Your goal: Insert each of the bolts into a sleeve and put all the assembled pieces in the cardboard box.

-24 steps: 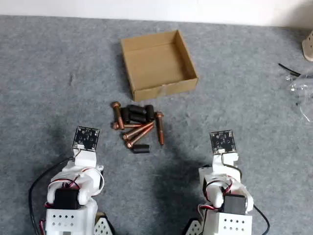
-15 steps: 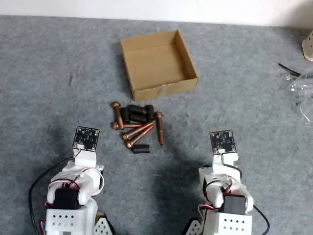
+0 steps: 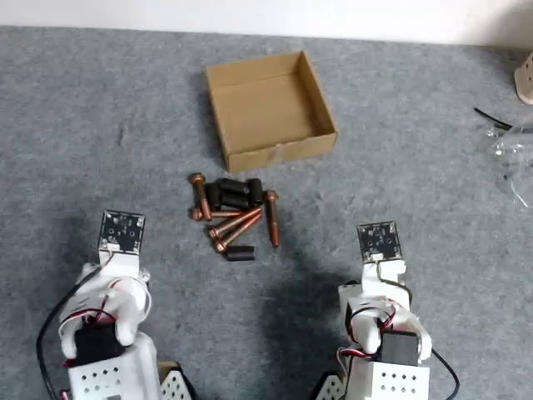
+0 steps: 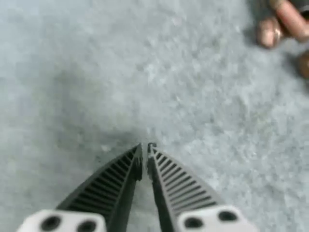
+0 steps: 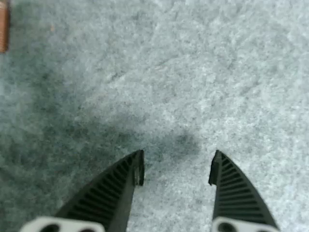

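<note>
One shift only: your left end effector point(image 4: 145, 149), pinched nearly closed and empty, has swung away from the bolts point(image 3: 239, 219), delaying any pickup.

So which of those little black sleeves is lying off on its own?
The lone black sleeve lying farthest from the cardboard box; the other sleeves huddle together among the bolts.

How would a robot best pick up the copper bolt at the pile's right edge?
Probably take the bolt by the shank end away from its head, coming down from above and squeezing across its width. It lies flat, and that end sticks clear of the sleeves and other bolts.
</note>
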Robot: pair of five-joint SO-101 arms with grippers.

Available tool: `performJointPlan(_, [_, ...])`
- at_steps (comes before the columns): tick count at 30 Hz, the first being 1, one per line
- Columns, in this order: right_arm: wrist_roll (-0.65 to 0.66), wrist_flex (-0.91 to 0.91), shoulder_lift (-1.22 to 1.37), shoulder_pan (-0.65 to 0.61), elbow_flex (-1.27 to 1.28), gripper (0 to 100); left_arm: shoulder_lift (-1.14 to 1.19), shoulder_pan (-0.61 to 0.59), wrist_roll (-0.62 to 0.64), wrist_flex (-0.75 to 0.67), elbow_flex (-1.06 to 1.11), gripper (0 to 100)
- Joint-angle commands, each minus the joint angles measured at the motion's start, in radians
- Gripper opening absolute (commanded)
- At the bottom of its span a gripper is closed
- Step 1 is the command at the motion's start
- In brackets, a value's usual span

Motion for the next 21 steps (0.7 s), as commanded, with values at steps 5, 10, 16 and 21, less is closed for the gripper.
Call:
performJointPlan(5, [0.005,0.002,-0.005,0.013,0.139,21.3,-0.005,-0.022,-0.04,-0.029,-0.222,5])
performJointPlan(10, [0.008,-0.021,-0.005,0.013,0.139,21.3,0.002,-0.015,0.018,-0.057,-0.423,5])
performJointPlan(16, [0.008,-0.022,-0.005,0.013,0.139,21.3,0.008,0.096,0.018,-0.1,-0.541,5])
performJointPlan(21, [0.008,-0.022,-0.005,0.013,0.139,21.3,0.208,0.171,0.023,-0.157,-0.576,5])
